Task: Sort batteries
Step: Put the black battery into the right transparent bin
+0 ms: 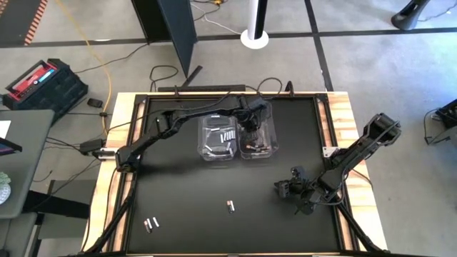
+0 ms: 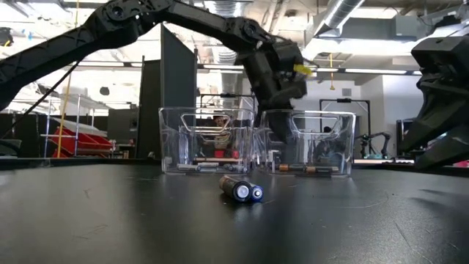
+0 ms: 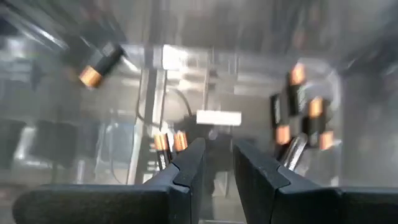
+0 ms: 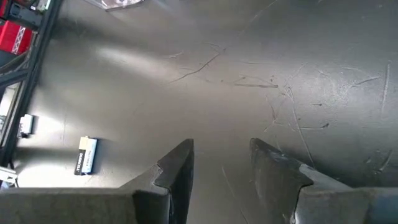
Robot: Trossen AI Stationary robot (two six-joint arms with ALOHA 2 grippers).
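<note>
1. The left gripper hung over the right-hand clear bin just above the middle of the high view. Its fingers stood a little apart with nothing between them, judging from the wrist view.
2. Inside that bin lay dark, copper-tipped batteries; one cell at the upper left of the left wrist view looked to be mid-fall or resting against the wall, I could not tell which.
3. The left-hand bin held silvery cells.
4. Loose cells remained on the black table: three at lower left of the high view, and a pair below centre.
5. The right gripper waited low at centre-right, fingers apart and empty above bare mat.
6. Handling judgement: these cells were probably rigid, dense for their size, smooth and prone to rolling. Best taken across the middle of the barrel, jaws square to its length, so it neither pivots nor squirts out. They are not fragile, so firm pressure should be safe.
</note>
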